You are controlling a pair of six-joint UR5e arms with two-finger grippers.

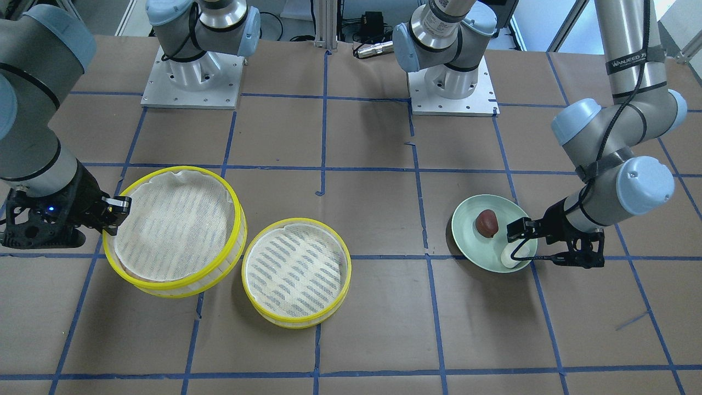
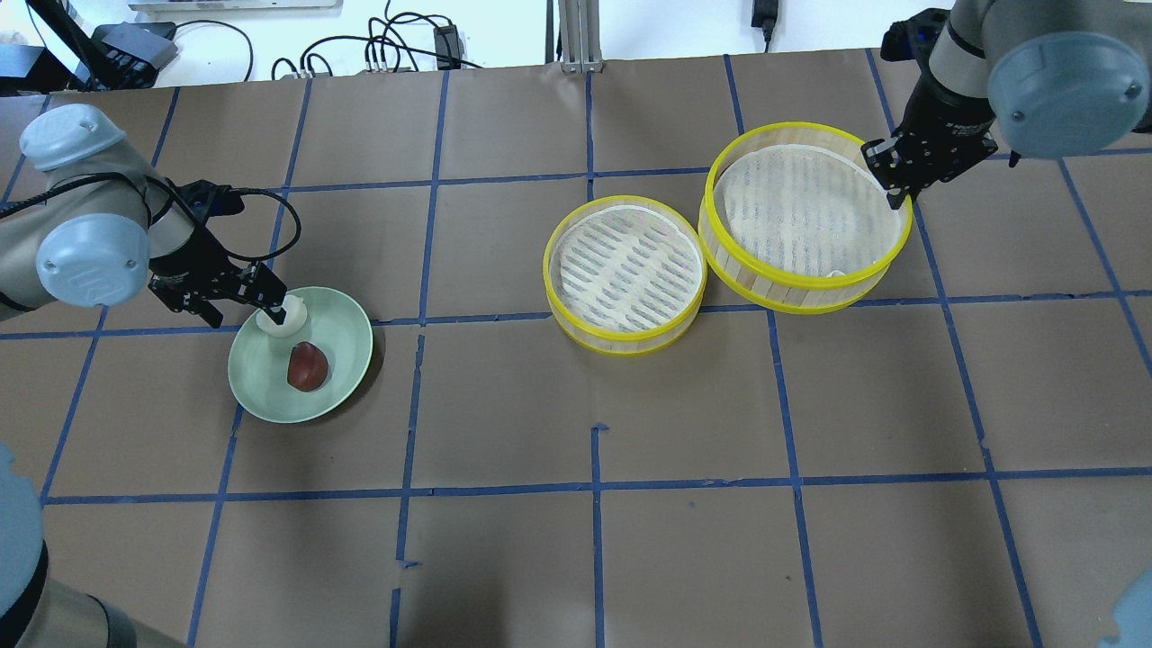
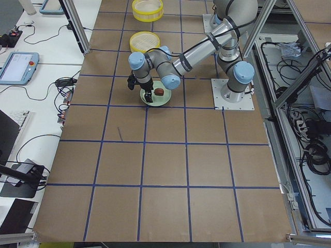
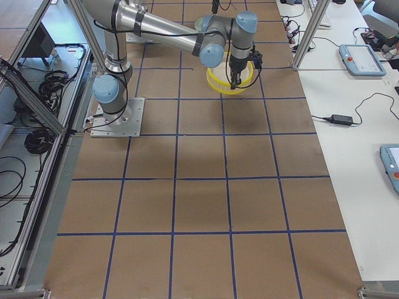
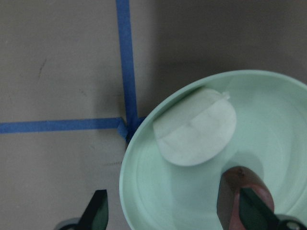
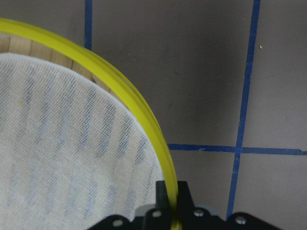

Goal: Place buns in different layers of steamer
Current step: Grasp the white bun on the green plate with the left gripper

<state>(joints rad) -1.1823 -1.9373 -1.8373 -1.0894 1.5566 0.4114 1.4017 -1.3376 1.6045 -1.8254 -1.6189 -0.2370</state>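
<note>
Right pincer [image 6: 171, 194] clamps one steamer layer [image 2: 792, 290] by its yellow rim; left pincer [image 5: 175, 209] gapes wide above the white bun [image 5: 195, 127].

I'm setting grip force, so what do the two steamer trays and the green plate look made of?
Larger tray: pale slatted wall that looks like wood or bamboo, glossy yellow rims, probably plastic, white woven cloth liner. Smaller tray: same build. Plate: smooth pale green with soft sheen; plastic or glazed ceramic, cannot tell.
</note>
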